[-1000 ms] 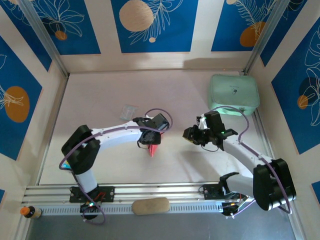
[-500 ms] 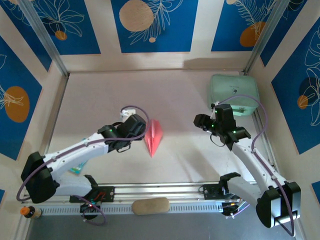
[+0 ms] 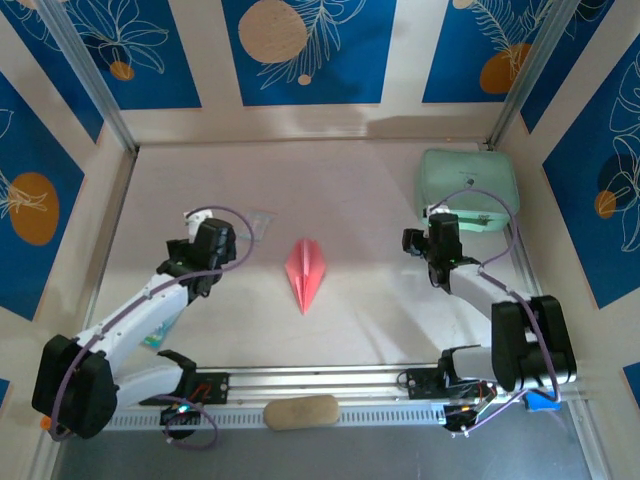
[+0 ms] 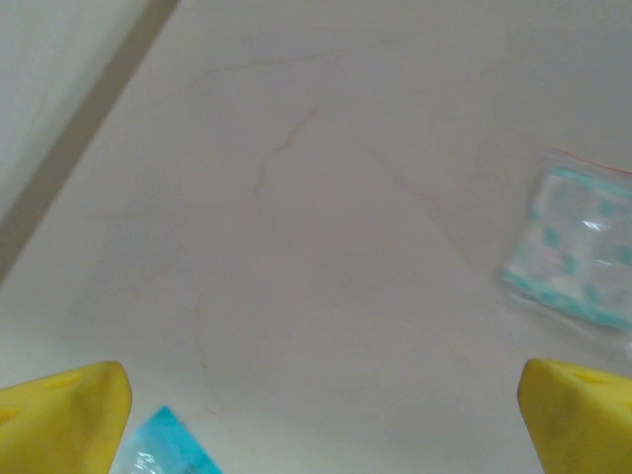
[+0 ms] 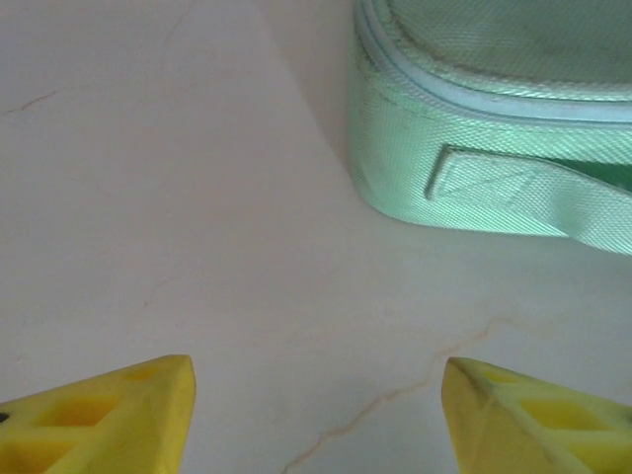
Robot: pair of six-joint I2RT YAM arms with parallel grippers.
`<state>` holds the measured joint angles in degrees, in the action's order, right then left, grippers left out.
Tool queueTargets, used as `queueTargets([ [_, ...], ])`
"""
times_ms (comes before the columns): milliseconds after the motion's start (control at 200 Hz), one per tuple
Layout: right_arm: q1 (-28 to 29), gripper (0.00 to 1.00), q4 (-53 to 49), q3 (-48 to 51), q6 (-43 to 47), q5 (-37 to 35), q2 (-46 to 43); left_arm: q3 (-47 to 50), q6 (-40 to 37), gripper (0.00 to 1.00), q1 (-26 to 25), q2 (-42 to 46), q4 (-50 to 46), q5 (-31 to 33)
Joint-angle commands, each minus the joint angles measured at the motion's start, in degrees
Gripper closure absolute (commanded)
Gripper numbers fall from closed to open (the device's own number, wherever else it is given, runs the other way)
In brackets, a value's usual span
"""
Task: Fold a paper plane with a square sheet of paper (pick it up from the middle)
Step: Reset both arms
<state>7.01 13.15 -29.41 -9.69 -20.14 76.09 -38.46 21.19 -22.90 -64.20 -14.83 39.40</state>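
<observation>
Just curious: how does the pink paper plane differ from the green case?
The paper plane is a slim, flat, pointed pink dart; the green case is rounded and bulky. The paper plane lies in the middle of the table; the green case sits in its far right corner. Both rest on the table, and neither is held.

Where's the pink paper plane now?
In the top view, the paper plane lies in the middle of the table, the clear packet to its left and the mint-green case far right.
</observation>
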Motion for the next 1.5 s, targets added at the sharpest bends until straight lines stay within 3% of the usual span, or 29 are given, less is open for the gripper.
queueTargets([
  [0,-1.15,0.33,14.05,1.14,4.49,5.34,2.68,4.17,-7.05,0.0,4.73,0.11,10.74,-0.37],
  [90,-2.38,0.34,18.17,1.39,6.83,9.82,4.0,7.01,-10.84,0.0,7.59,-0.34,17.22,-2.67],
  [175,-4.03,0.35,29.11,5.43,7.71,15.1,6.2,10.3,-15.44,0.0,8.86,-2.09,26.02,-3.82],
  [280,-4.37,0.35,42.02,9.4,6.6,13.99,11.73,12.79,-19.59,0.0,9.69,-5.74,33.75,-4.15],
  [435,-5.42,0.32,34.14,6.25,4.56,11.35,11.12,14.07,-21.39,0.0,11.07,-12.2,44.06,-7.53],
  [455,-5.87,0.05,34.11,6.02,3.9,11.37,11.16,13.52,-21.47,0.0,11.11,-12.87,44.17,-8.05],
  [470,-6.14,0.0,34.57,6.03,3.67,11.57,11.27,13.36,-21.56,0.0,11.12,-13.26,44.7,-8.62],
  [610,-5.34,0.01,35.2,6.58,3.09,7.56,11.12,15.6,-23.94,0.0,13.1,-19.48,62.76,-13.73],
  [685,-5.41,0.01,35.08,6.48,2.95,7.76,11.19,14.86,-23.68,0.0,15.05,-23.49,65.07,-19.69],
  [750,-5.51,0.01,35.19,6.52,2.91,8.09,11.18,14.59,-22.8,0.0,16.76,-22.49,60.88,-26.35],
  [795,-5.76,0.01,34.85,6.4,2.76,8.53,11.18,17.43,-22.73,0.0,17.85,-24.46,67.38,-30.01],
  [835,-5.77,0.01,34.84,6.39,2.75,8.6,11.14,20.01,-23.05,0.0,18.08,-26.5,76.25,-29.26],
  [960,-5.75,0.01,34.83,6.39,2.84,8.54,11.18,17.96,-21.4,0.0,18.44,-25.67,70.63,-26.85],
  [1490,-5.77,0.01,34.84,6.39,2.84,8.63,11.18,17.85,-22.77,0.0,18.33,-25.36,70.15,-30.17],
])
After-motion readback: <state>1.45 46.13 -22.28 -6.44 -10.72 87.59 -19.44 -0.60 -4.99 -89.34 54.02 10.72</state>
